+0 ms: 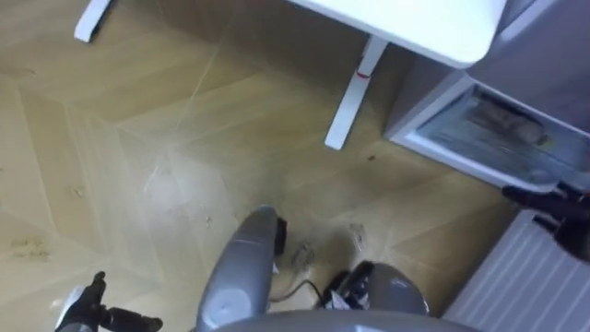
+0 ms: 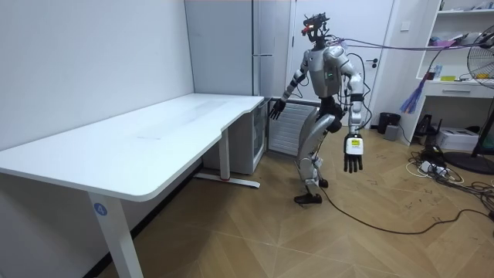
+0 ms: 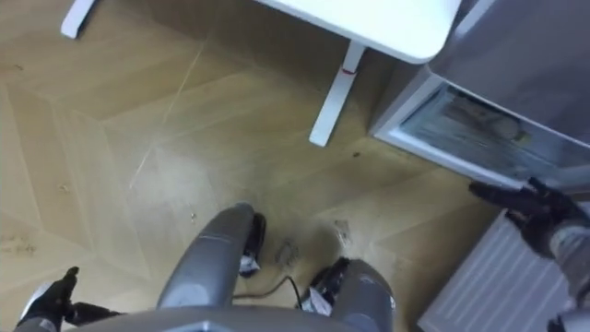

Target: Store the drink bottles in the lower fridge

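Lower fridge (image 3: 479, 124) stands beside the desk leg (image 3: 334, 97). Our right hand (image 3: 530, 207) reaches toward it with fingers straight, and our left hand (image 3: 51, 300) hangs relaxed. Both are empty, so we cannot tell where the drinks are. Swinging in, we could knock the glass front.

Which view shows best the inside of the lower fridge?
The left eye view: it looks down through the glass front of the closed lower fridge. The right eye view shows nearly the same. In the room view its inside is hidden beyond the table.
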